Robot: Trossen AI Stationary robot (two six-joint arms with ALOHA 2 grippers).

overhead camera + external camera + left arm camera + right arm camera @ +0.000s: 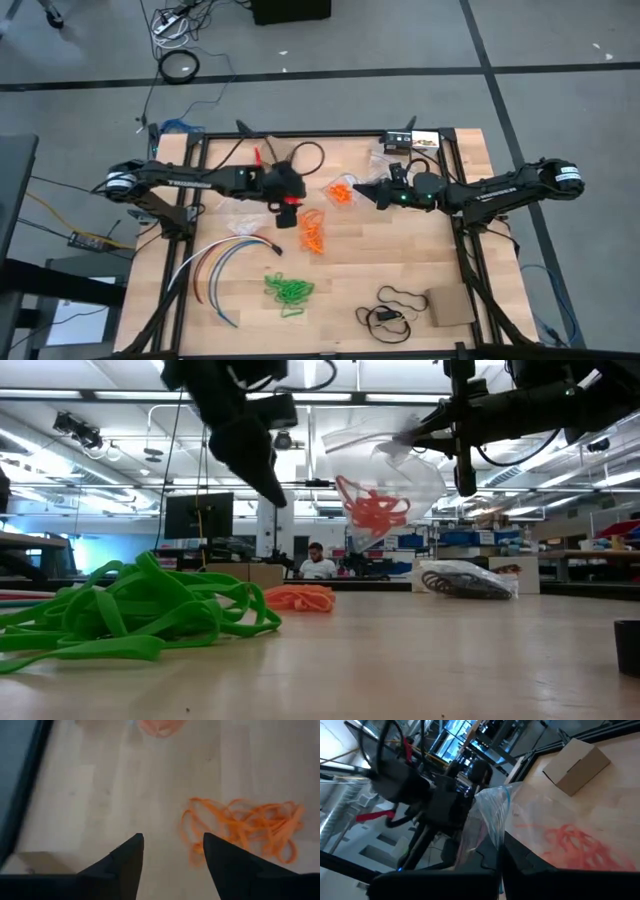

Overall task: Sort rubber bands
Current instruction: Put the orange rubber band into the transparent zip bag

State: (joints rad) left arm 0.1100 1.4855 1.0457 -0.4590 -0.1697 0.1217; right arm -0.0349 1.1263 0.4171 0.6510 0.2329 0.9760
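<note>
Wood table (400, 250): R claw (372, 192) clamped on clear bag (395, 480) w/ orange bands (372, 510); L claw (172, 851) apart.

Two dark robot arms reach inward from the 9 o'clock and 3 o'clock sides. The left gripper (288, 212) sits just left of centre, pointing down toward 6 o'clock, its two fingers (125, 862) spread apart with nothing between them. The right gripper (365, 190) points toward 9 o'clock, raised, fingers closed together.
</note>
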